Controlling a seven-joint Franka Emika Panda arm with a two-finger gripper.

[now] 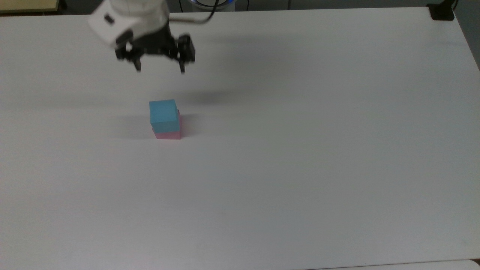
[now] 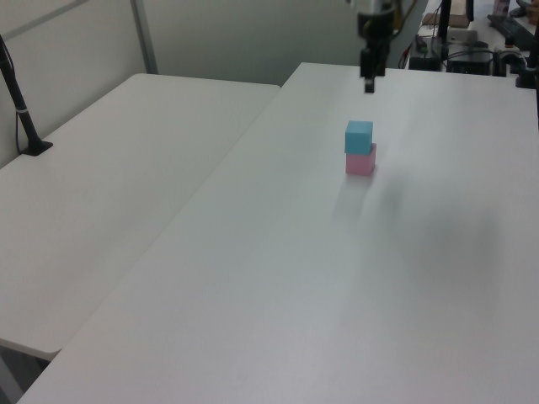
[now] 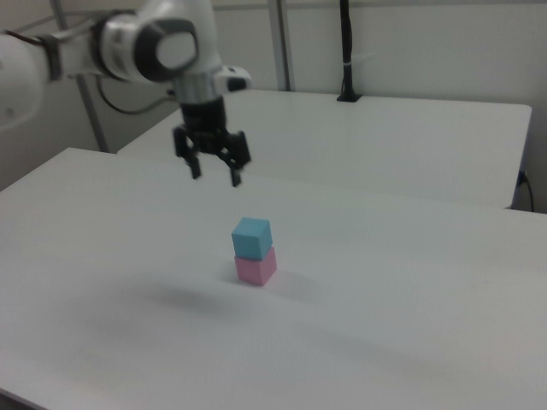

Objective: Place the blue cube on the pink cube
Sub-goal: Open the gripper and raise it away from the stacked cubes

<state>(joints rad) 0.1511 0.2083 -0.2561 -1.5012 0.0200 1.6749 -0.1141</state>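
Blue cube [image 1: 163, 111] sits on the pink cube [image 1: 168, 134]; above that stack hangs the gripper [image 1: 160, 70], spread wide, empty

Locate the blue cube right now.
The blue cube sits on top of the pink cube on the white table, left of centre in the top view, with the open gripper raised clear above it.
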